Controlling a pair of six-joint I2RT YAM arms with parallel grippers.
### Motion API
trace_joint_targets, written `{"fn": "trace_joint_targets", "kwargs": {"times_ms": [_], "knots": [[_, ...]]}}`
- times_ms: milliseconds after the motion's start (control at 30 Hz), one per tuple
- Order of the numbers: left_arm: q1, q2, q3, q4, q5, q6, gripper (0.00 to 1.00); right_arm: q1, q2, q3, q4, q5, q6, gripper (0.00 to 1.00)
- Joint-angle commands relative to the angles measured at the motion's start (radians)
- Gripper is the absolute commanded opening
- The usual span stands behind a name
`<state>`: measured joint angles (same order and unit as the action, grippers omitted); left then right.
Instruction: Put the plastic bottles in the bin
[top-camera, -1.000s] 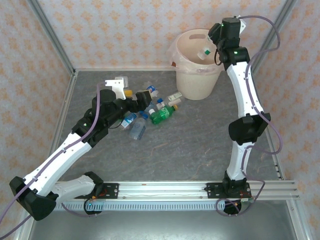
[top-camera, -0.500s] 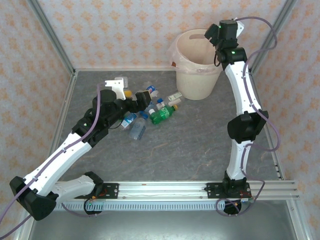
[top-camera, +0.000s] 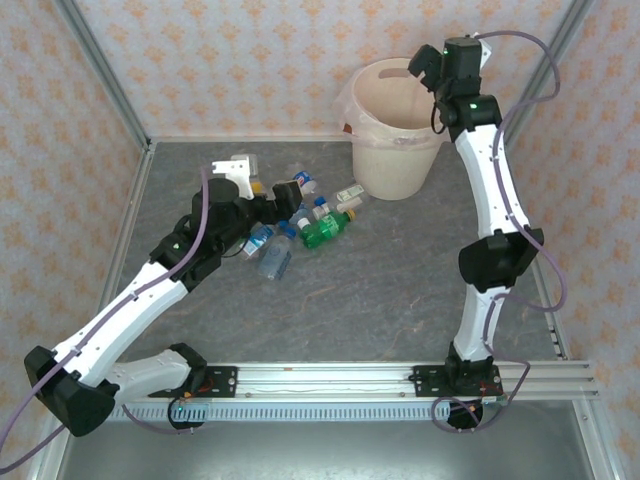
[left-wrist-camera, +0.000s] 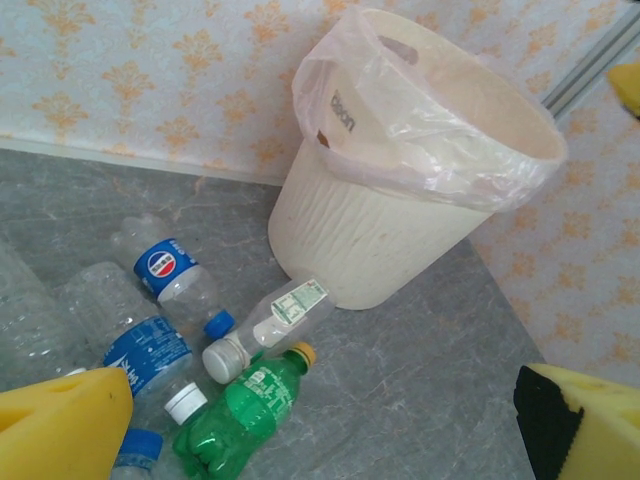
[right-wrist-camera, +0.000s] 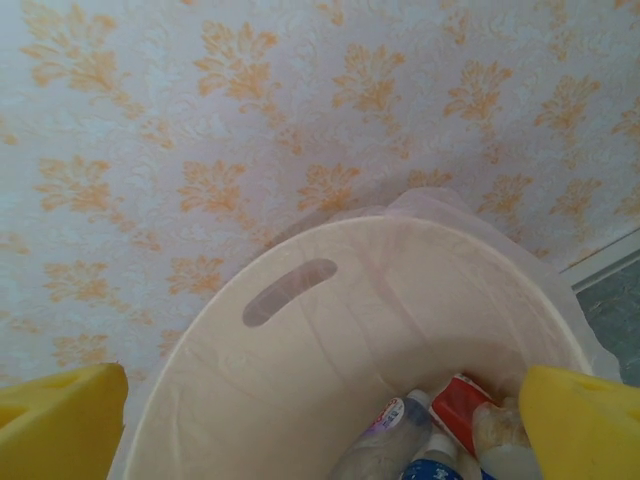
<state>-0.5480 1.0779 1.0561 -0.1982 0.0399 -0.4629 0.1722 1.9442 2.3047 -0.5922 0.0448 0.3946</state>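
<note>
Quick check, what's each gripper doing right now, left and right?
Left gripper: open, holding nothing, near the plastic bottles on the table.
Right gripper: open, holding nothing, above the bin.

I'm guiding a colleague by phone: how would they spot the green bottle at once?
Find the big cream-white bin on the table, just right of centre. Just left of its foot lie clustered bottles. The green bottle has a green body and yellow cap; its neighbours are clear.
</note>
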Motion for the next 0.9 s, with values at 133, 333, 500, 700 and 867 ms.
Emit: {"fn": "trace_joint_targets", "kwargs": {"times_ms": [133, 333, 500, 700, 867], "knots": [[0.034, 0.035, -0.055, -0.058, -0.048, -0.023, 0.99, 0.08, -0.135, -0.099, -0.003, -0.032, -0.023, 1.0], [0.075, 0.056, -0.156, -0.062, 0.052, -0.055, 0.99, 0.156, -0.191, -0.141, -0.013, -0.02, -0.064, 1.0], [0.092, 0.076, -0.223, -0.104, 0.052, -0.065, 0.99, 0.19, -0.218, -0.154, -0.035, -0.032, -0.087, 1.0], [0.101, 0.139, -0.272, -0.129, 0.073, -0.058, 0.96, 0.222, -0.261, -0.222, -0.027, -0.06, -0.085, 1.0], [0.103, 0.196, -0.289, -0.129, 0.1, -0.06, 0.89, 0.235, -0.275, -0.244, -0.043, -0.068, -0.074, 1.0]]}}
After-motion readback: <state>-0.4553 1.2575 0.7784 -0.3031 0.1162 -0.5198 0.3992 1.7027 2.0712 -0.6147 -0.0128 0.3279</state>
